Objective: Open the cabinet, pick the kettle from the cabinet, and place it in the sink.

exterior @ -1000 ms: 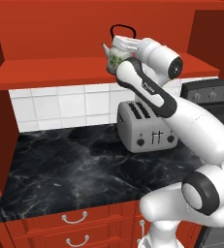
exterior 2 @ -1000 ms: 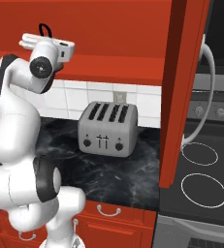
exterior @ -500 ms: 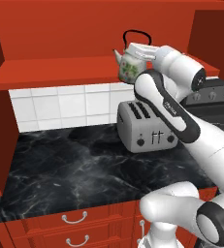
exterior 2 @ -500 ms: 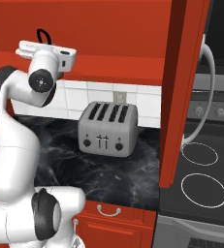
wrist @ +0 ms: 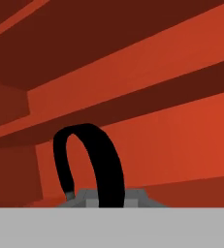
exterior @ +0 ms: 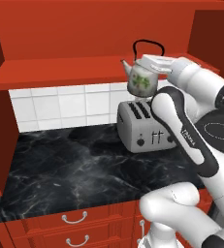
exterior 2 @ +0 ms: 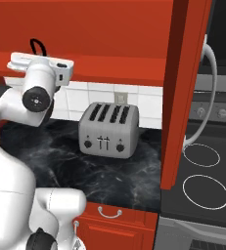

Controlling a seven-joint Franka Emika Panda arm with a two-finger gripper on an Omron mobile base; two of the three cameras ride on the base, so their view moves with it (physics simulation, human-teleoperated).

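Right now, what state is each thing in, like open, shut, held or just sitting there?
cabinet: open, door swung out.
kettle: upright, lifted off the shelf, carried by the robot's hand.
fingers: shut on kettle.
toaster: resting on the counter, slots empty.

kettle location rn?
Left base view: kettle is held at the gripper, off the cabinet shelf edge, above the toaster.
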